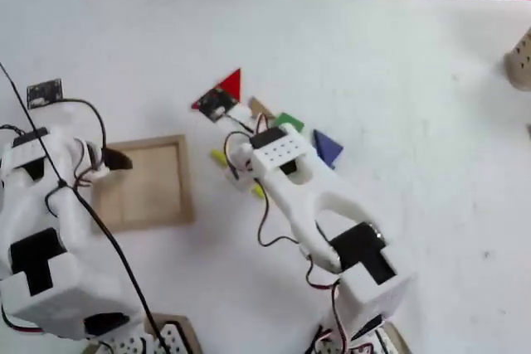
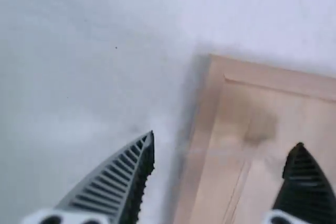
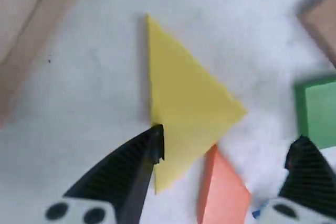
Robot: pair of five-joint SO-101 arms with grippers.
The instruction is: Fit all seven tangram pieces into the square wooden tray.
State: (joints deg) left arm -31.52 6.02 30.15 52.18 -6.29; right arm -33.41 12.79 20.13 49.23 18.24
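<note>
**Both grippers are held wide open above the white table (image 1: 398,55), one at the tray and one at the loose pieces.**

At the left, the left gripper (image 2: 224,142) is seen with its fingers spread wide and nothing between them, one finger over the table and the other over the floor of the square wooden tray (image 1: 187,180), whose rim runs between them. Right of the tray, the right gripper (image 3: 229,135) is likewise opened wide and holds nothing; it is poised over a flat yellow triangular piece (image 3: 184,103), with an orange piece (image 3: 223,192) just beside that triangle and a green piece (image 3: 317,108) near the other finger. A red triangular piece (image 1: 231,84) and a blue triangular piece (image 1: 328,147) lie on the table farther out.
</note>
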